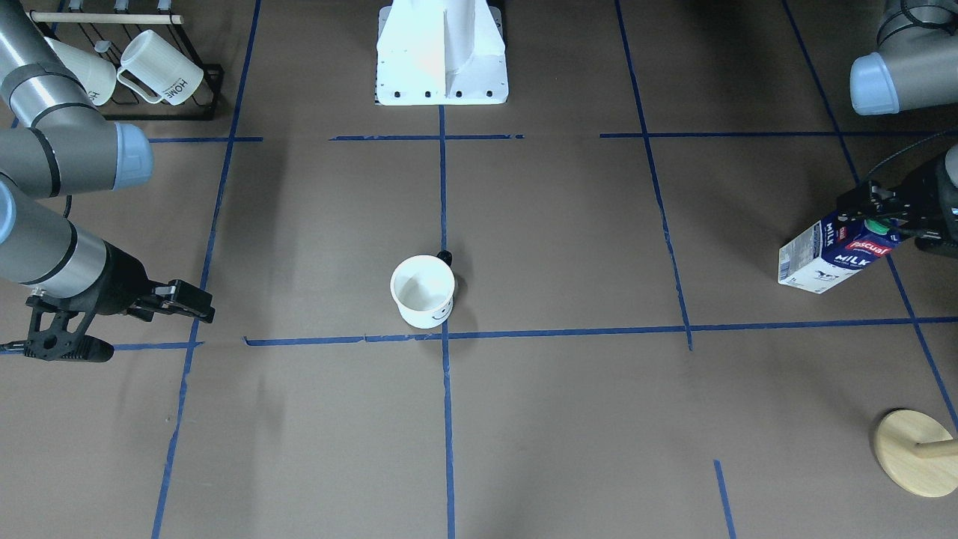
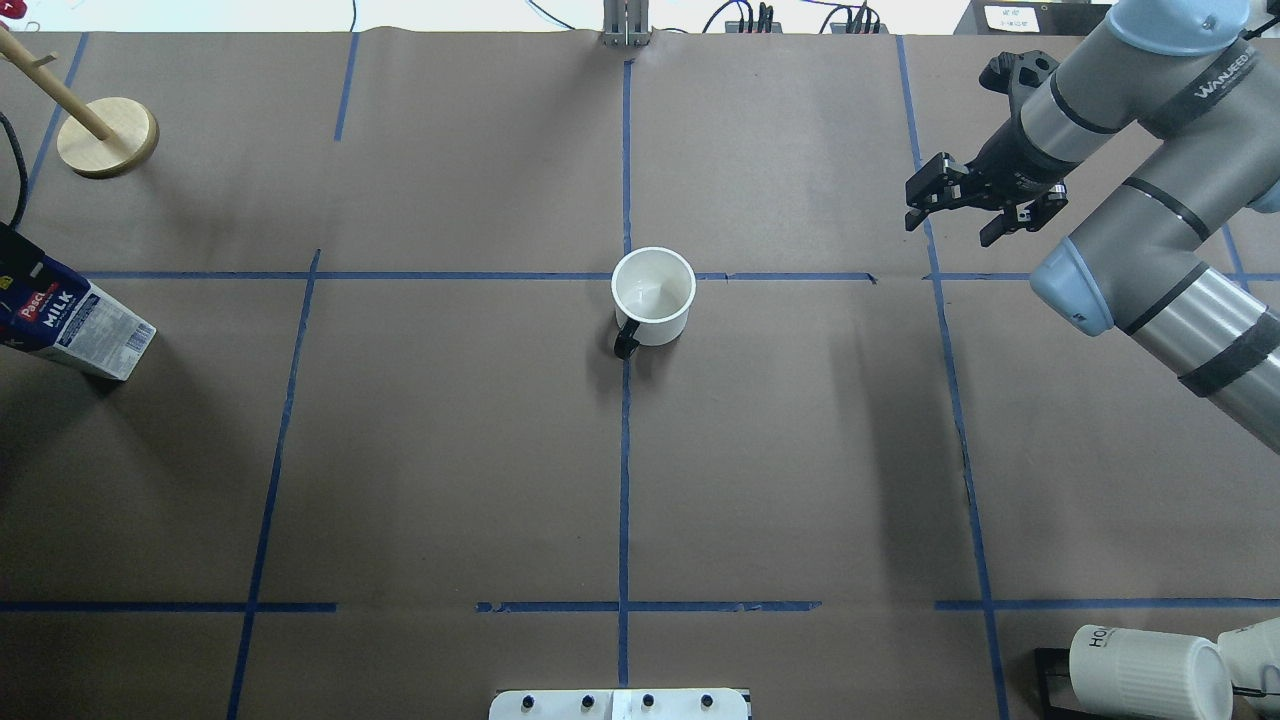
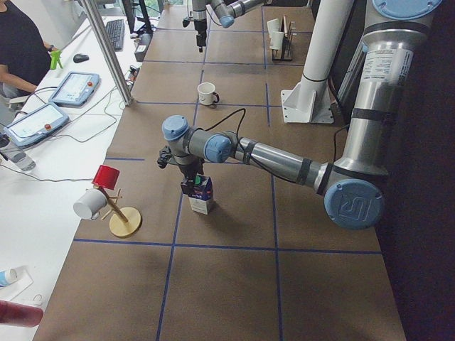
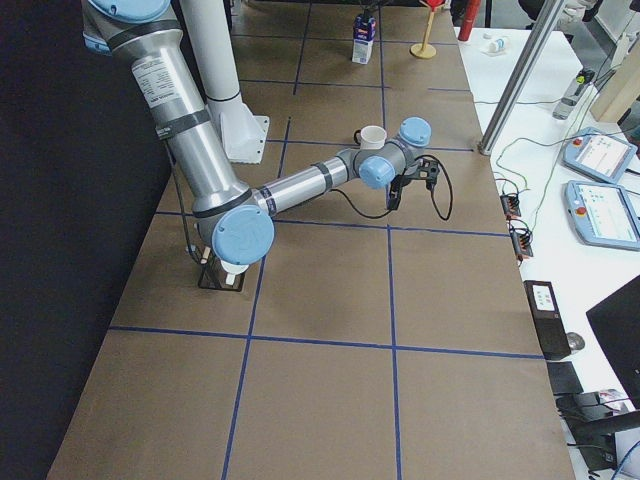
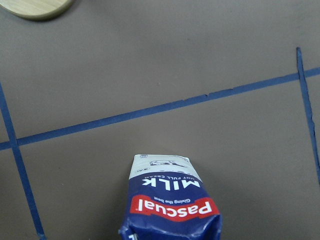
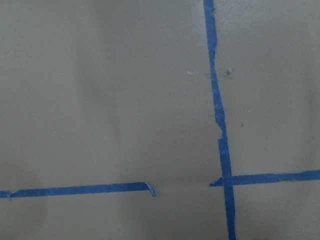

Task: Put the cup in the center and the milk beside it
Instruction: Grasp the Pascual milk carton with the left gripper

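Observation:
The cup [image 1: 423, 290], a smooth white mug with a black handle, stands upright right beside the center crossing of blue tape [image 1: 447, 335]. It also shows in the overhead view [image 2: 653, 296]. The milk [image 1: 834, 251], a blue and white Pascual carton with a green cap, is far out on my left side, also in the left wrist view [image 5: 170, 200]. My left gripper [image 1: 883, 221] is open at its top. My right gripper [image 2: 965, 210] is open and empty, hovering over bare paper well off to the cup's side.
A black rack with ribbed HOME mugs [image 1: 161, 71] stands near the base on my right side. A round wooden stand [image 1: 914, 451] sits beyond the carton at the far left. The white robot base [image 1: 441, 52] is behind the cup.

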Controlling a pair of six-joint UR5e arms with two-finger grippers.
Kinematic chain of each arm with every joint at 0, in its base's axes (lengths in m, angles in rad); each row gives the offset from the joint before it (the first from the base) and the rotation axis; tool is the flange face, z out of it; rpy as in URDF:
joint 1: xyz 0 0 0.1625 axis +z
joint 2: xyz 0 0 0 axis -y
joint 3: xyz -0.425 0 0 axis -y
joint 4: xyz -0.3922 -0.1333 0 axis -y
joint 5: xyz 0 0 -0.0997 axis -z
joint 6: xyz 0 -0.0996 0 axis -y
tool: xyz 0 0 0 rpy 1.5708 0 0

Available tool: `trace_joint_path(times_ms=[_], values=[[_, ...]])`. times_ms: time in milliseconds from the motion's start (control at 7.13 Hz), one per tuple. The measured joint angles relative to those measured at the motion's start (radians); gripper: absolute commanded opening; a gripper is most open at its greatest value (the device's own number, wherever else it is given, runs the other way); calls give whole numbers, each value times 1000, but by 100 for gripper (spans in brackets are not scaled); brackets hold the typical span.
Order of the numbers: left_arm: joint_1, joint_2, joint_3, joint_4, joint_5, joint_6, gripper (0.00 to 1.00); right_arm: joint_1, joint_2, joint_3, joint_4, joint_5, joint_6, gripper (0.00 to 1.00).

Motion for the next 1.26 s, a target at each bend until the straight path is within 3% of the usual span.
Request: trace_joint_path(times_ms=[140,280,561,841,1121,1262], values=[[11,0,9,-3,1,-1,45,-2,0,1,2,0,3,100],[18,0,13,-4,1,-2,8,-4,1,4,3,0,9,100],[21,-1,4,-5,-2,-5,2,-10,6,8,4,0,22,100],[18,-65,-111,41,-4,-158,1,-12,13,15,4,0,36,100],[82,-327,-140,230,32,-410,2,-8,13,35,4,2,44,100],[145,-456,-90,281,68,-496,2,0,9,41,4,4,40,100]])
